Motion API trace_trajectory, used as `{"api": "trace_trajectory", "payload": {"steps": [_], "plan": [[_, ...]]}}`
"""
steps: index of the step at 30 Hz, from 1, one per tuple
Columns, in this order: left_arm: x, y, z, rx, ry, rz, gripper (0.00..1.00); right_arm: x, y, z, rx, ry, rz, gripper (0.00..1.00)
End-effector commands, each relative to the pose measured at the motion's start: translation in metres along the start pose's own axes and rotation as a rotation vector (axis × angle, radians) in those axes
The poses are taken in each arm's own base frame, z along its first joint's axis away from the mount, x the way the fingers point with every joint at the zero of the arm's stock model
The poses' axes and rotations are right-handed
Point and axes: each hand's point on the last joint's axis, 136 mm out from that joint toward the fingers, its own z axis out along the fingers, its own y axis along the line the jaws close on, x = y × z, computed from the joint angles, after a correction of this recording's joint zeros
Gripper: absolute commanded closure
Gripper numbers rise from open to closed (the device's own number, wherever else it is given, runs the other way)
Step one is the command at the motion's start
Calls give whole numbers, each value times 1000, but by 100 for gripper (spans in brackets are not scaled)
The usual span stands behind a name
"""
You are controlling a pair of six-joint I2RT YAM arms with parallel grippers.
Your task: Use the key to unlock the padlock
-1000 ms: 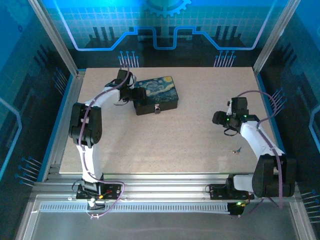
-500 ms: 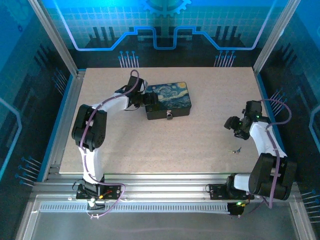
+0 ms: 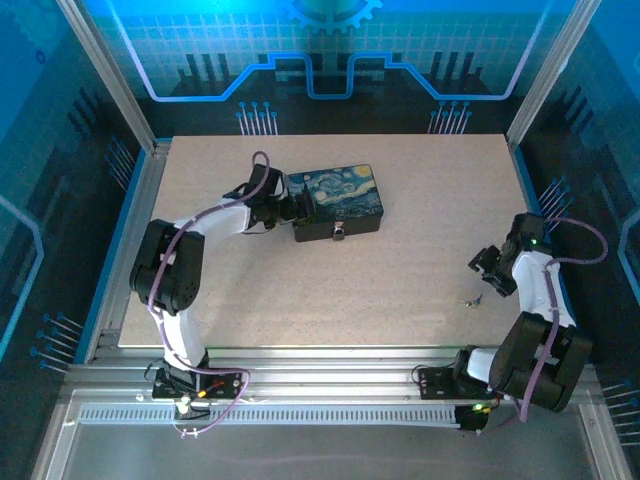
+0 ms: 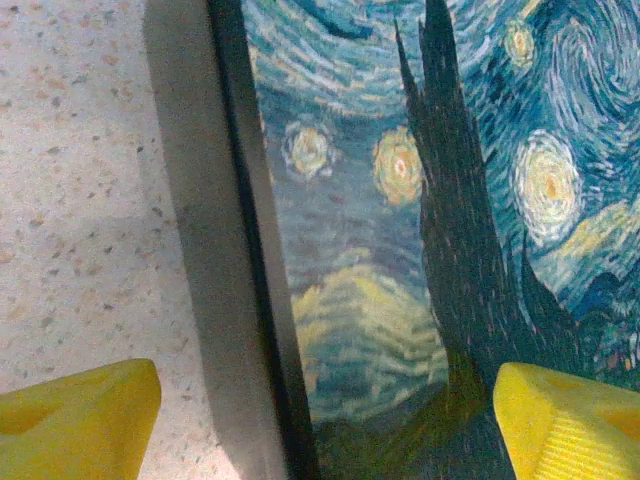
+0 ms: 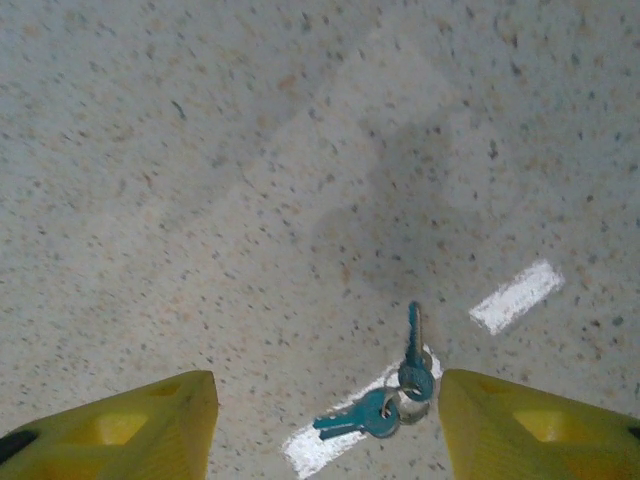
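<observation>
Right gripper [image 3: 490,272]: moved right and toward the front, now above two ringed keys [image 5: 392,398] on speckled table [image 5: 200,150]; yellow fingers apart, empty.
Left gripper [image 3: 292,207]: fingers apart, straddling painted box [image 3: 340,198] edge.
Padlock [image 3: 339,232]: tiny, metallic, on box front in top view.

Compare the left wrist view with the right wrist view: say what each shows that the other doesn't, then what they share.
Left wrist view: the painted box, its swirly blue-yellow lid and dark side wall, with its edge between the fingers of the open left gripper. Right wrist view: two teal keys on a ring, lying on a white tape mark between the fingers of the open right gripper. Shared: speckled tabletop and yellow fingertips at the bottom corners.
</observation>
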Motion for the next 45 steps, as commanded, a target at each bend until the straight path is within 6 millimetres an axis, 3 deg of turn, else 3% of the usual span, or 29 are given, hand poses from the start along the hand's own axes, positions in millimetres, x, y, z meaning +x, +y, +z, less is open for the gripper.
{"api": "trace_trajectory", "payload": {"steps": [1, 7, 21, 31, 45], "plan": [[6, -3, -17, -15, -3, 18, 12, 19, -20, 6, 58, 69, 49, 39], [6, -7, -30, -9, -11, 37, 12, 33, -28, 17, 85, 122, 67, 42], [-10, -12, -52, -50, -52, 105, 12, 43, -24, 44, 51, 185, 105, 51], [-19, -17, -64, -56, -75, 120, 11, 46, -20, 56, 24, 211, 125, 66], [-16, -27, -76, -15, -65, 121, 12, 35, -3, 55, -28, 195, 105, 86]]}}
